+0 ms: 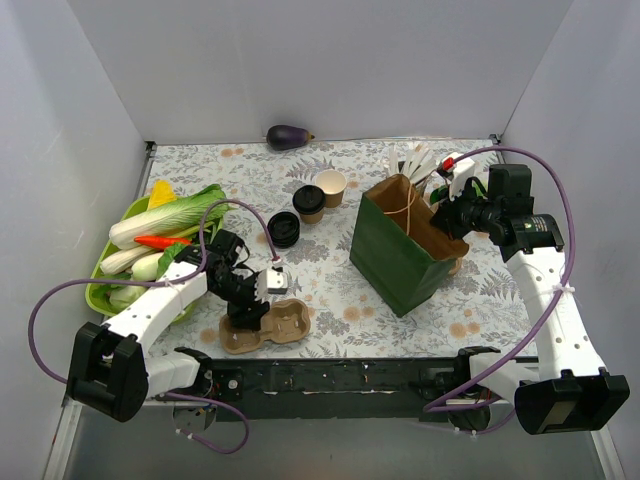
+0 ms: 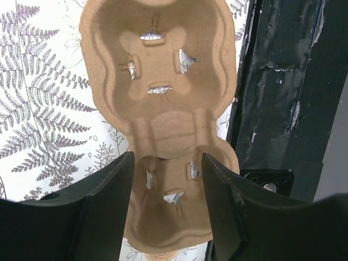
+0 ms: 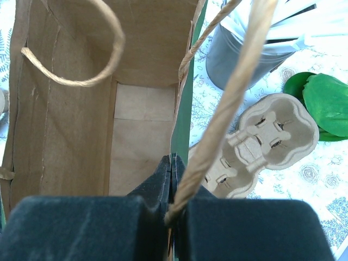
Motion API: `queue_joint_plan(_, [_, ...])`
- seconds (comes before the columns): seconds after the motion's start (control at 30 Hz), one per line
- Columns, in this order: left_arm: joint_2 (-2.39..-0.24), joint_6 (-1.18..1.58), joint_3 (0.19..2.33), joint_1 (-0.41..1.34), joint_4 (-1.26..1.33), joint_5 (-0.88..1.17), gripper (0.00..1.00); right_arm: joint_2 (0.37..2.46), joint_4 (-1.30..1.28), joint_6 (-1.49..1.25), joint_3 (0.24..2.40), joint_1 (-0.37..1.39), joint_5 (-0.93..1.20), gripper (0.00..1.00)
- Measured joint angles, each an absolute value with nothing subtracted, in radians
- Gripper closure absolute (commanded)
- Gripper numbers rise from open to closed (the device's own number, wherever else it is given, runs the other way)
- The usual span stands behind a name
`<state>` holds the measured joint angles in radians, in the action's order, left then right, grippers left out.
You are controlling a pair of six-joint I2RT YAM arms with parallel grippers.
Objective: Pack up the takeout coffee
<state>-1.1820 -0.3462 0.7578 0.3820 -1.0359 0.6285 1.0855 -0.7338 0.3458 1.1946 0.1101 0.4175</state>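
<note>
Cloth printed with grey ferns covers the counter in the overhead view. Toward its far middle stands the takeout coffee, a small tapered tan paper cup capped with a round, glossy black plastic lid. It is upright, just beside an open tan paper cup with a white inside, and near a low stack of loose black lids. To its right stands a creased green paper bag, brown inside, with twisted twine handles. The right claw sits at the bag's far rim. The left claw hangs over a moulded-pulp two-cup carrier at the near edge. The coffee is apart from both claws.

From the left wrist, the two-cup carrier is matte, fibrous tan, with rounded cells and slit cut-outs showing the cloth beneath. The left claw stands about half apart, its black fingers flanking the nearer cell. Whether they press it I cannot tell.

From the right wrist, the right claw is pinched tight on the rim of the green paper bag, with a twine handle rising beside it. Beyond the bag lie a second pulp carrier and a grey cup of white cutlery.
</note>
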Motion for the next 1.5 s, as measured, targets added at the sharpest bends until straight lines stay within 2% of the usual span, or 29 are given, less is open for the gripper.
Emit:
queue_joint_plan(0.8, [-1.095, -0.242, 0.677, 0.426, -0.901, 0.644, 0.54, 1.096, -0.729, 0.344, 1.195, 0.093, 0.418, 0.99])
queue_joint_plan(1.5, [-1.098, -0.14, 0.613, 0.557, -0.788, 0.594, 0.59, 1.113, -0.728, 0.343, 1.195, 0.091, 0.419, 0.99])
